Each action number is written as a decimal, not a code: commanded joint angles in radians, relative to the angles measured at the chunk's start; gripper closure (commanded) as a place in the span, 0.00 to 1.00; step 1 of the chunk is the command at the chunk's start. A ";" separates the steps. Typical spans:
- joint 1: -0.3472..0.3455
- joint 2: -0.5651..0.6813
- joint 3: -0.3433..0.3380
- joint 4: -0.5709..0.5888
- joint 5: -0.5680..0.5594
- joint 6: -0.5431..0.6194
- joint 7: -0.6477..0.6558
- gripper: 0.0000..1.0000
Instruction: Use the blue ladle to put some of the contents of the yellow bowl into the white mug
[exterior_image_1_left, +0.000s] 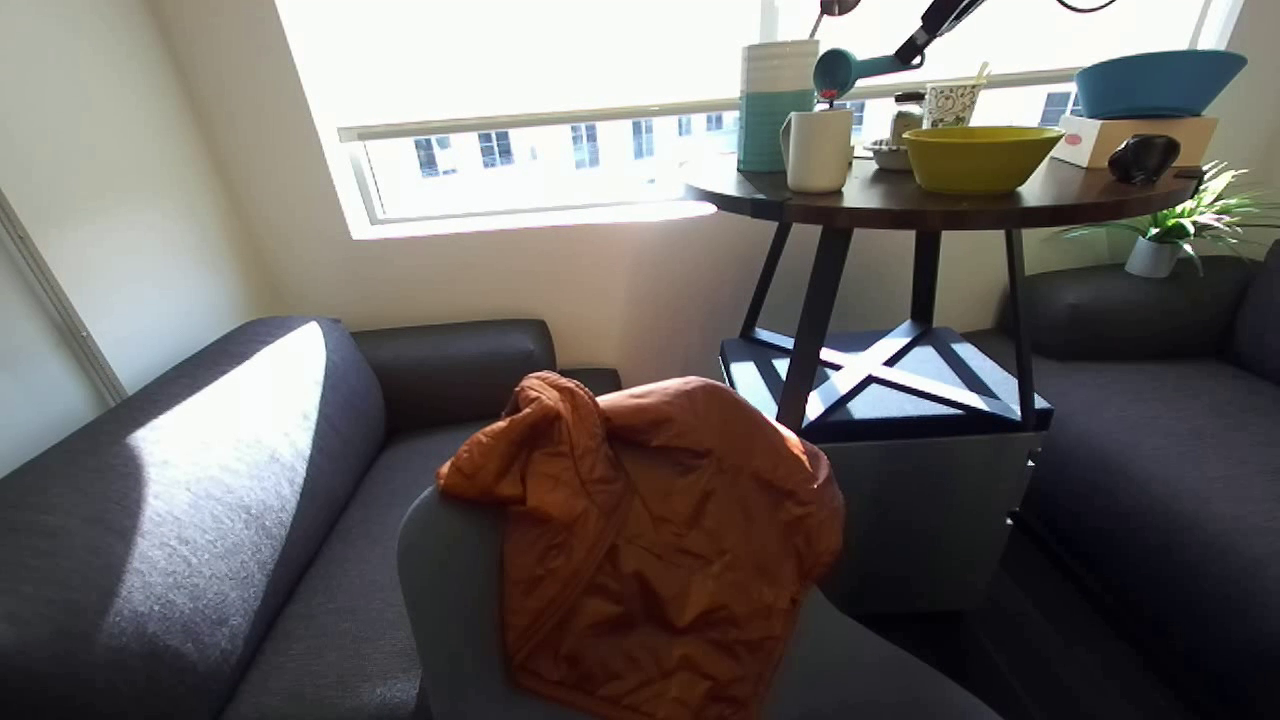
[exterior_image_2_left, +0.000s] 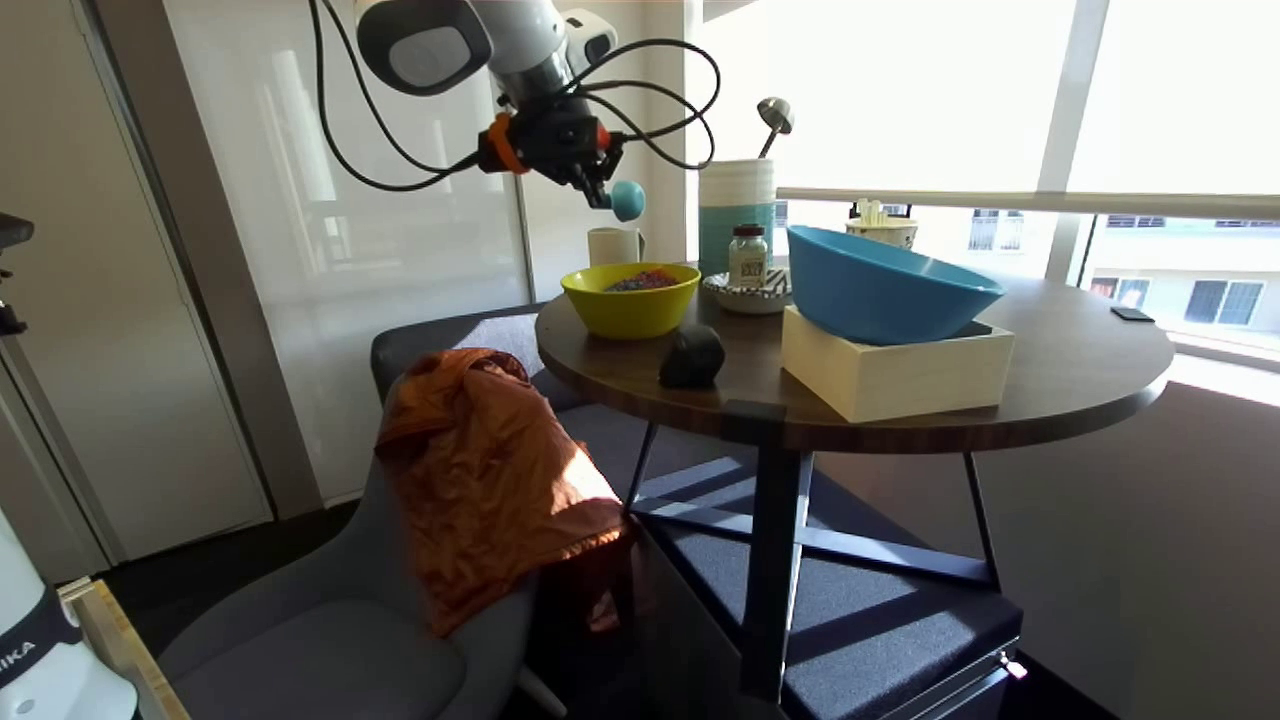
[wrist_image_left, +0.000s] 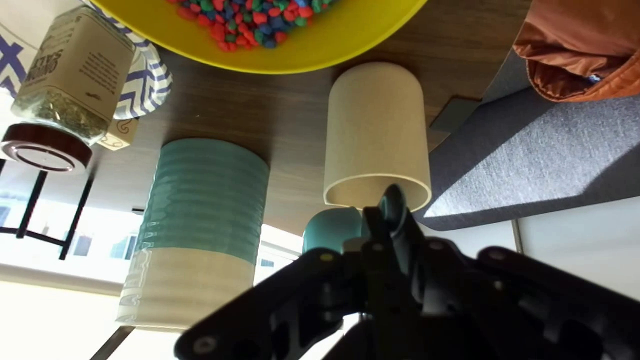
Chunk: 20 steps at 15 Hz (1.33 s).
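Blue ladle (exterior_image_1_left: 835, 74) tilted above a white mug (exterior_image_1_left: 821, 152).
The gripper (exterior_image_2_left: 598, 193) clutches it; a yellow bowl (exterior_image_2_left: 632, 312) holds colored bits (wrist_image_left: 250, 20).

Both exterior views face table (exterior_image_2_left: 1085, 350) and window (exterior_image_1_left: 600, 155) from farther back; the wrist view, upside down, is right in close on mug (wrist_image_left: 377, 130) and bowl (wrist_image_left: 280, 59)!

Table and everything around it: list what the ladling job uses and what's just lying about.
For the job:
claw
blue ladle
yellow bowl
colored bits
white mug

Just lying about:
wide blue bowl
pale box
spice jar
tall container
black object
orange garment
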 joint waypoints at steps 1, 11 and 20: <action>0.017 -0.042 0.001 -0.045 -0.020 0.044 -0.028 0.98; 0.022 -0.076 0.014 -0.092 0.007 0.110 -0.138 0.98; 0.030 -0.088 0.031 -0.120 0.023 0.170 -0.194 0.98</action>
